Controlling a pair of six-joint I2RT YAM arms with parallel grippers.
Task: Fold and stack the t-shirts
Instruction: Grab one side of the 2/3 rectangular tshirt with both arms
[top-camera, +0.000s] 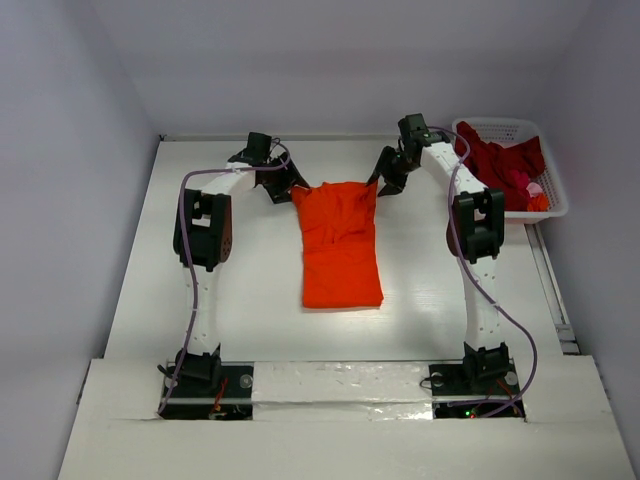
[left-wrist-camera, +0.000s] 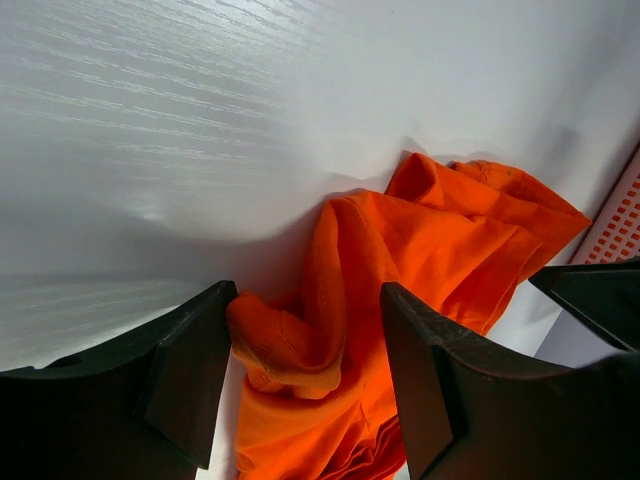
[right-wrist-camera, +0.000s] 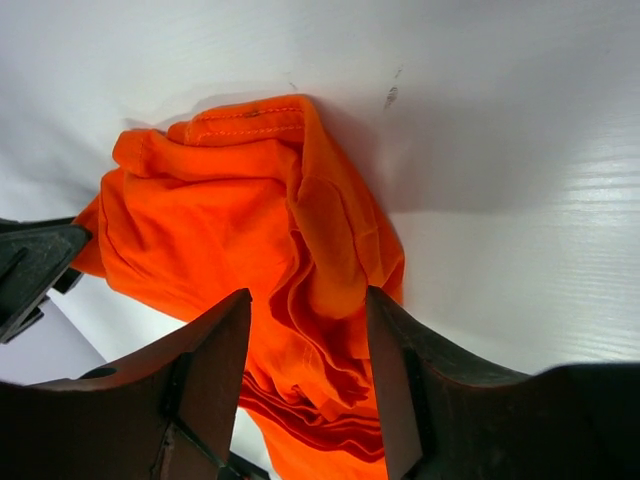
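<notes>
Bright orange fabric t-shirt (top-camera: 341, 250) sits mid white tabletop (top-camera: 260, 300), folded to a narrow strip, left gripper (left-wrist-camera: 305, 300) and right gripper (right-wrist-camera: 308, 300) straddle its 2 far corners (can't tell if they're pinching), while dark red t-shirts (top-camera: 497, 160) wait crumpled in the white lattice basket (top-camera: 556, 200), far-right corner.

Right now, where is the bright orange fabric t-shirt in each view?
Top external: bright orange fabric t-shirt lies mid-table, centre of picture.
Left wrist: t-shirt fills lower centre and right, bunched.
Right wrist: t-shirt spans centre-left down to bottom edge.
Shared landmark: white table beneath it.
</notes>
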